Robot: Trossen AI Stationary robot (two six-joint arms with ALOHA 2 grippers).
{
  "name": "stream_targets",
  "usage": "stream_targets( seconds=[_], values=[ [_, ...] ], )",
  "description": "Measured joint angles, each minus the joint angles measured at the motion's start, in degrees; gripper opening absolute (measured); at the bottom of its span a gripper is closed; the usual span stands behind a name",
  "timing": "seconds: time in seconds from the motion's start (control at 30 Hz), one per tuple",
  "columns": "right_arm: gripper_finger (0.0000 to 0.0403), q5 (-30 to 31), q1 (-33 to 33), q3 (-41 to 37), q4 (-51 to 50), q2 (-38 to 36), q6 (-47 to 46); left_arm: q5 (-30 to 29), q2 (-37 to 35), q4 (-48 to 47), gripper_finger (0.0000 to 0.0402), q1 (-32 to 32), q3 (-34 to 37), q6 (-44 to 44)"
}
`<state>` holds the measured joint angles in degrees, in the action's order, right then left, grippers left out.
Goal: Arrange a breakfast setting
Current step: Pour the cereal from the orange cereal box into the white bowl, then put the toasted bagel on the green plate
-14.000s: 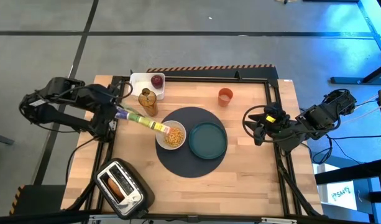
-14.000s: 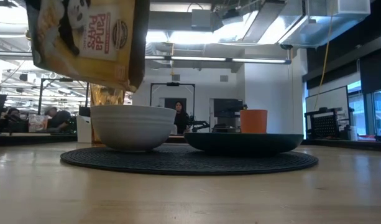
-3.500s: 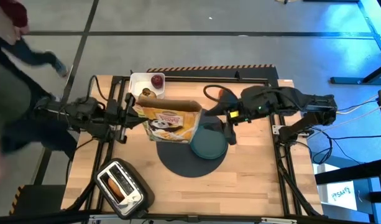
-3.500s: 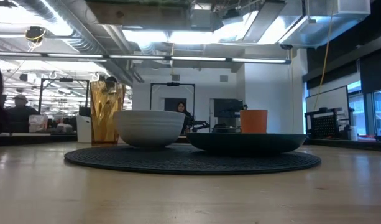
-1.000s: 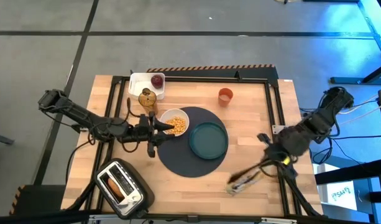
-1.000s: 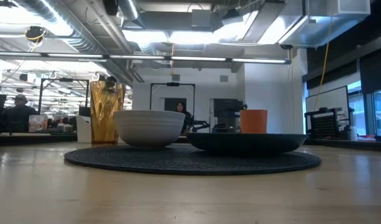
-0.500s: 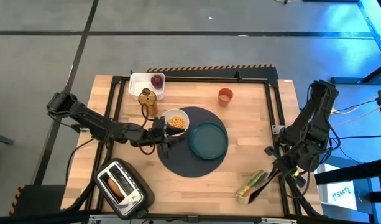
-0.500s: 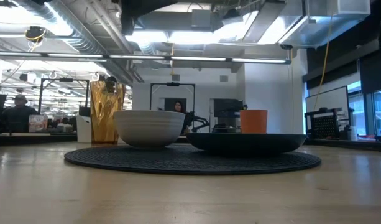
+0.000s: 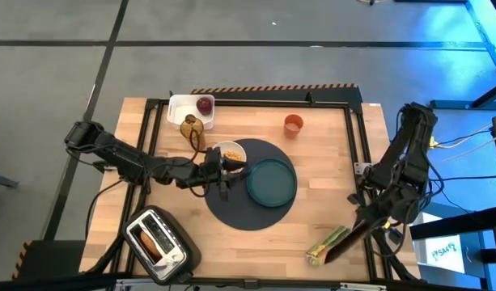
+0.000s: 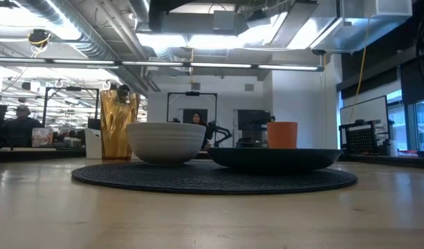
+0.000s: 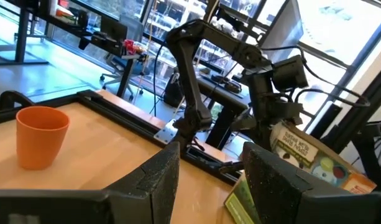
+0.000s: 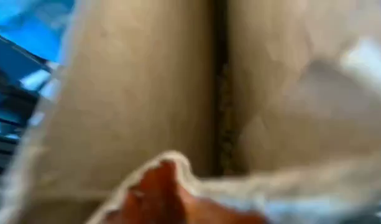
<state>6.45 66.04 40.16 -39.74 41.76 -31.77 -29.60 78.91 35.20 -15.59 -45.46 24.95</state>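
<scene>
1. The round dark-grey mat (image 9: 252, 184) is laid at the middle of the worktop (image 9: 320, 178), evidently as the base of the setting; on it the white bowl (image 9: 229, 153) and the teal plate (image 9: 271, 180) are set side by side, the bowl at the mat's far left edge.
2. Yellow cereal (image 9: 231, 153) is seen in the bowl, so the pouring step is judged done.
3. The small orange cup (image 9: 293, 124) is left off the mat, beyond it toward the far edge; it is also seen past the left claw's fingers (image 11: 160, 177) in the left wrist view.
4. The left claw (image 9: 223, 171) is held over the mat just beside the bowl, fingers apart and holding nothing, probably in readiness for the next item.
5. The cereal bag (image 9: 327, 243) is held by the right claw (image 9: 357, 229) at the worktop's near right corner, well apart from the setting, presumably to be put out of the way.
6. The red fruit (image 9: 205, 104) is kept in a white tray (image 9: 181, 105) at the far left, and the bagel (image 9: 154, 242) in the toaster (image 9: 157, 243) at the near left; neither is yet on the plate.
</scene>
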Motion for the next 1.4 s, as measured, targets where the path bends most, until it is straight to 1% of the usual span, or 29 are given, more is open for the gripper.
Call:
stream_targets(
  seconds=[0.13, 0.23, 0.33, 0.47, 0.57, 0.67, 0.73, 0.8, 0.87, 0.9, 0.97, 1.03, 1.1, 1.17, 1.23, 1.3, 1.4],
  values=[
    [0.0195, -0.17, 0.00, 3.87, -0.92, -1.59, -1.40, 0.02, 0.00, -0.02, 0.0170, 0.00, -0.11, 0.00],
    [0.0219, 0.81, 0.00, 7.35, -1.43, -2.67, -1.35, 0.02, 0.00, -0.02, 0.0170, 0.00, -0.11, 0.02],
    [0.0228, 1.79, 0.00, 10.55, -3.91, -3.43, -0.97, 0.02, 0.00, -0.07, 0.0170, 0.00, -0.11, 0.00],
    [0.0229, 3.35, -0.02, 13.92, -8.34, -3.53, -0.80, 0.02, 0.00, -0.08, 0.0170, 0.00, -0.11, 0.00],
    [0.0229, 6.14, -0.04, 16.70, -8.36, -3.65, -0.51, 0.02, 0.00, -0.09, 0.0170, 0.00, -0.11, 0.00],
    [0.0229, 13.61, -0.04, 20.51, -7.66, -3.74, 0.29, -0.02, 0.00, -0.23, 0.0170, -0.01, -0.11, 0.01],
    [0.0230, 21.92, -0.07, 22.89, -8.11, -3.74, 0.74, -1.02, 0.00, -0.32, 0.0170, -0.02, -0.14, 0.50],
    [0.0230, 32.39, -0.07, 24.50, -8.49, -3.74, 0.70, -1.59, 0.00, -2.35, 0.0170, 0.10, -1.31, 0.81],
    [0.0230, 40.28, -0.49, 25.31, -8.86, -3.94, 0.69, -1.58, -0.04, -7.83, 0.0170, 0.42, -3.84, 1.07],
    [0.0230, 42.49, -1.11, 25.53, -8.98, -4.06, 0.68, -1.56, -0.04, -11.70, 0.0170, 0.64, -5.69, 1.49],
    [0.0230, 45.21, -3.57, 25.57, -8.97, -4.21, 0.19, -0.71, -0.04, -21.31, 0.0170, 1.45, -9.96, 1.96],
    [0.0230, 46.09, -7.42, 25.57, -8.92, -4.19, -1.47, -0.17, -0.04, -32.75, 0.0170, 2.76, -15.37, 1.98],
    [0.0230, 45.39, -11.81, 25.59, -8.92, -3.80, -4.78, -0.03, -0.07, -44.14, 0.0170, 4.90, -20.78, 2.01],
    [0.0230, 43.04, -16.64, 25.57, -8.76, -2.94, -6.95, 0.59, -0.07, -53.40, 0.0170, 7.92, -25.61, 2.05],
    [0.0230, 40.90, -21.58, 25.57, -7.86, -1.52, -7.31, 3.70, -0.10, -60.06, 0.0170, 11.88, -29.56, 1.93],
    [0.0230, 38.66, -26.78, 25.57, -5.96, 0.44, -7.35, 8.93, -0.19, -64.04, 0.0170, 16.40, -31.80, 0.82],
    [0.0230, 35.18, -35.07, 25.57, -2.69, 3.58, -7.53, 14.96, -0.12, -66.61, 0.0170, 22.20, -32.24, -2.37]
  ],
)
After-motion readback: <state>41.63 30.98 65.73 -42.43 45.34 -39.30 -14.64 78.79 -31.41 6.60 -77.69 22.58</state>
